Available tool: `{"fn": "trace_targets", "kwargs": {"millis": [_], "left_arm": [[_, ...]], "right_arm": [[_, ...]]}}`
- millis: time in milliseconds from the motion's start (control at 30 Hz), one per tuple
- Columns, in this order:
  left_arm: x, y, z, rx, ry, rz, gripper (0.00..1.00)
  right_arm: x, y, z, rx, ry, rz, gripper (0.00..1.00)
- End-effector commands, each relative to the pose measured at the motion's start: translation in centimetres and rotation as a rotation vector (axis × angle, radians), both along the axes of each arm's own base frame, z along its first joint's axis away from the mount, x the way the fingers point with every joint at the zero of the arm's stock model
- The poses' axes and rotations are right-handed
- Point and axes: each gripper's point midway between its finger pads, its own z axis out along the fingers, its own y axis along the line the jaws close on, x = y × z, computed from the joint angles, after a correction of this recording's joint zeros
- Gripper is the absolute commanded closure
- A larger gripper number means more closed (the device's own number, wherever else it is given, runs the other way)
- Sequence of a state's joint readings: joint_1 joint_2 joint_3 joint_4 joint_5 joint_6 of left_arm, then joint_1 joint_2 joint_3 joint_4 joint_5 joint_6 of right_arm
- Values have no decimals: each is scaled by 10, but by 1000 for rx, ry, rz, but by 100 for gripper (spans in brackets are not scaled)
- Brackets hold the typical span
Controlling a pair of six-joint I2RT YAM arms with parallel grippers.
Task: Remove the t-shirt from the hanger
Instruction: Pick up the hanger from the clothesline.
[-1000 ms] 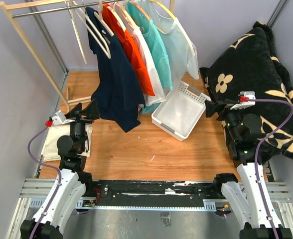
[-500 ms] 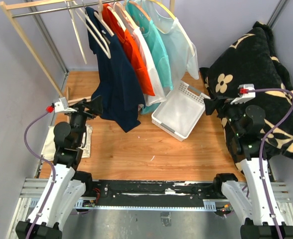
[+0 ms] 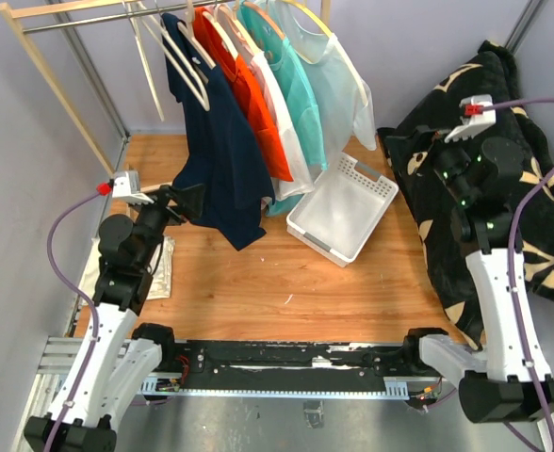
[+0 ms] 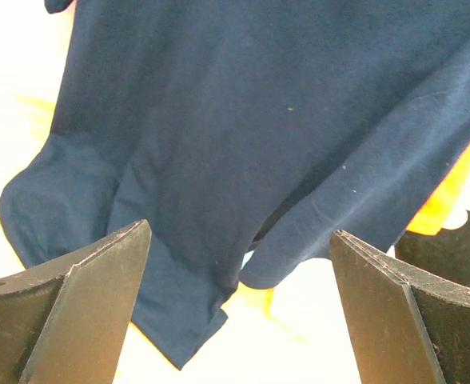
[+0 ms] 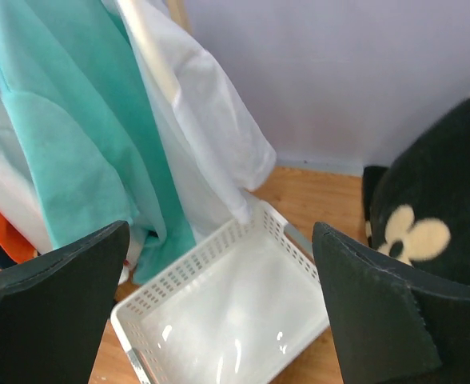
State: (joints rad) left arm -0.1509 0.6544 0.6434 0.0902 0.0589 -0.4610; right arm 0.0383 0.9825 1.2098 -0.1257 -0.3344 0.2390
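Top view: the navy t-shirt (image 3: 219,151) hangs lengthwise from the rail (image 3: 89,19), just beyond the left claw (image 3: 190,201), which is the nearer one.
Left wrist view: the claw (image 4: 239,230) is released, and the shirt's lower hem lies straight ahead, framed by its jaws.
Right wrist view: the right claw (image 5: 221,228) is released and faces the basket (image 5: 183,266).

Both arms are the same build: left arm (image 3: 107,363) and right arm (image 3: 505,301) have white moulded lower links with black joint housings further up. Small green LEDs (image 3: 461,201) are lit on the right arm's black joints. A purple cable (image 3: 63,250) loops along each arm up to a white wrist camera block (image 3: 123,183) with a red tab. Left gripper (image 4: 239,232) and right gripper (image 5: 219,228) have matte black wedge-shaped fingers (image 4: 87,308) with flat inner faces and bevelled edges. Black base blocks (image 3: 152,336) sit at the bottom.
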Motion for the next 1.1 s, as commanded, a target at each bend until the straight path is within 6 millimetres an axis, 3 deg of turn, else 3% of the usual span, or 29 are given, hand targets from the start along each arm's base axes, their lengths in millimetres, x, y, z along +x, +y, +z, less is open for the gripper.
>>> {"fn": "trace_targets", "kwargs": {"millis": [0,133,333,667,1067], "left_arm": [[-14,-6,20,19,-47,-54,0],[-14,-14,14,25,-32,-98,0],[-10,-17,8,40,-5,-117,0],[-10,-17,11,44,-6,-115,0],[-18,-34,31,-13,-25,-214,0]], "right_arm": [[11,22,41,-7,-62,75,2],[36,46,61,-65,-57,103,3],[70,74,73,-79,-27,170,2],[80,98,87,14,-55,277,2],[87,97,86,32,-20,252,2]]}}
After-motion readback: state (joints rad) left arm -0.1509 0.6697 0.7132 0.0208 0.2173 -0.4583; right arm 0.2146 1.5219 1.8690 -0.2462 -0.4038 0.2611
